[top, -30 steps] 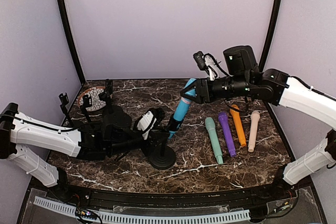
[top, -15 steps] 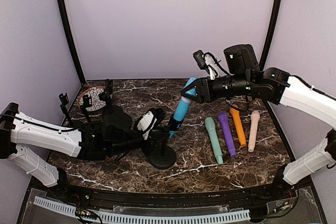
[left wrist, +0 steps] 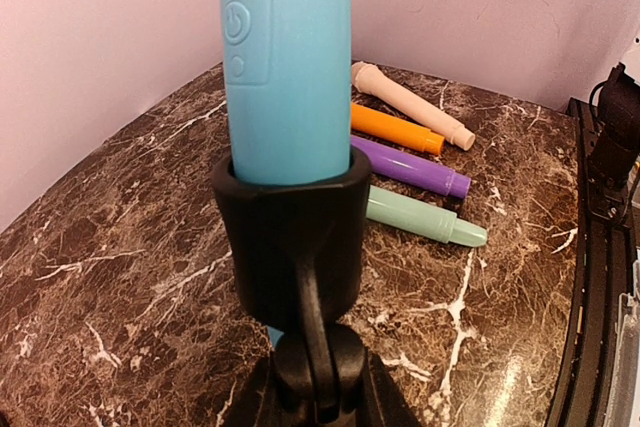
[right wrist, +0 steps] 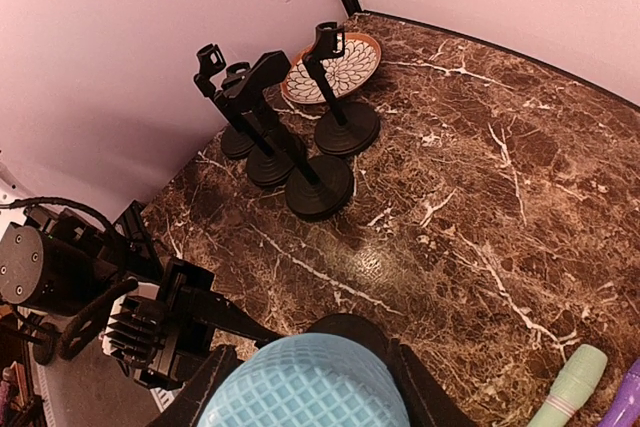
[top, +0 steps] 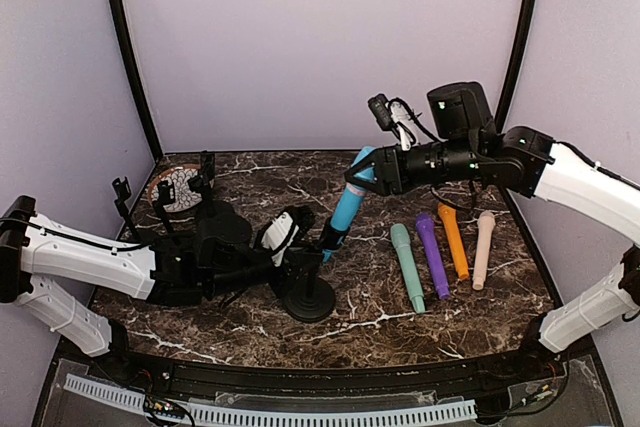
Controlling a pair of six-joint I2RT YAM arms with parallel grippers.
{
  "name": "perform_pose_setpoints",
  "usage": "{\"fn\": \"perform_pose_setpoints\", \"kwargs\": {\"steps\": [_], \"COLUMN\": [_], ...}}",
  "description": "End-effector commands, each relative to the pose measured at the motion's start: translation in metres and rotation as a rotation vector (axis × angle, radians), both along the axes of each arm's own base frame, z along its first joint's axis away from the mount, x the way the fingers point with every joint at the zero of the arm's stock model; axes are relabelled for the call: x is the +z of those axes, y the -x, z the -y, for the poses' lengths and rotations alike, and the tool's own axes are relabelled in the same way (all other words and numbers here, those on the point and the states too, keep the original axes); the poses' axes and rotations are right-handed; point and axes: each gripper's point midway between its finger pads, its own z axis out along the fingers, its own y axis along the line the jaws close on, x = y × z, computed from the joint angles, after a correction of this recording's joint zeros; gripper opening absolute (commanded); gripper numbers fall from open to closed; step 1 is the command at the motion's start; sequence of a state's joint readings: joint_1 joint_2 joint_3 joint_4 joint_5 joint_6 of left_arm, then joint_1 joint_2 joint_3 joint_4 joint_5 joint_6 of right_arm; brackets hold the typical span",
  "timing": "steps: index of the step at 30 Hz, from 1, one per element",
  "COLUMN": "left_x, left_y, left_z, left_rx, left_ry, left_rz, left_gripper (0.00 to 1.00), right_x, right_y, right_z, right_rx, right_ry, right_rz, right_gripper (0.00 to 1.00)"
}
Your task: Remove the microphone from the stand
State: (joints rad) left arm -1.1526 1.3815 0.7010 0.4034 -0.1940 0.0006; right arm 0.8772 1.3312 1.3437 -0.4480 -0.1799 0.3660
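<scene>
**Position of the workpiece.** The light-blue, smooth plastic handheld microphone (top: 345,209) sits tilted in the clip of the black round-based stand (top: 308,299). Its head points up and toward the right gripper. The left wrist view shows its body (left wrist: 285,57) seated in the black clip collar (left wrist: 292,237), with the lower end just visible below the collar.

**Tool state.**
1. The right gripper (top: 357,179) is closed narrowly on the top of the microphone, with 1 finger on each side just below the mesh head (right wrist: 305,387).
2. The left gripper (top: 296,259) is clamped on the stand's stem below the clip, bracing it against the dark marble table (top: 500,297).

**Handling.**
- The microphone appears rigid and light.
- The glossy barrel is probably slippery.
- The barrel appears slightly tapered, so the collar likely holds it by friction alone.
- The best hold is the upper barrel under the head, where the wider head stops the fingers sliding off.
- The pull should follow the barrel's axis, up and out of the collar. A sideways pull could tip the stand.

**Surroundings.** 4 loose microphones lie side by side to the right: mint-green (top: 407,267), purple (top: 432,255), orange (top: 453,239) and beige (top: 483,247). Several empty black stands (right wrist: 320,182) and a patterned plate (right wrist: 362,55) sit at the far left.
</scene>
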Motion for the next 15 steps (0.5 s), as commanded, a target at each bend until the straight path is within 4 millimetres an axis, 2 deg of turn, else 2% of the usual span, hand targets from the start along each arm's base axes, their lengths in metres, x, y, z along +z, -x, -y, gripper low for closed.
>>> {"fn": "perform_pose_setpoints", "kwargs": {"steps": [1,10,15], "left_x": [-0.108,-0.107,-0.106], "left_y": [0.017,0.018,0.018], "left_z": [-0.057,-0.058,-0.058], "left_rx": [0.034,0.031,0.032], "left_ry": [-0.387,-0.385,-0.384], "left_rz": [-0.163,-0.165,-0.163], "left_gripper": [0.0,0.0,0.0], "right_x": [0.143,0.148,0.147], "right_y": [-0.011,0.038,0.045], "right_z": [0.032,0.012,0.009], "right_rx": [-0.095,0.253,0.308], "right_ry": [-0.292,-0.373,-0.38], "right_rz": [0.33,0.401,0.405], "right_gripper": [0.11,0.11,0.11]}}
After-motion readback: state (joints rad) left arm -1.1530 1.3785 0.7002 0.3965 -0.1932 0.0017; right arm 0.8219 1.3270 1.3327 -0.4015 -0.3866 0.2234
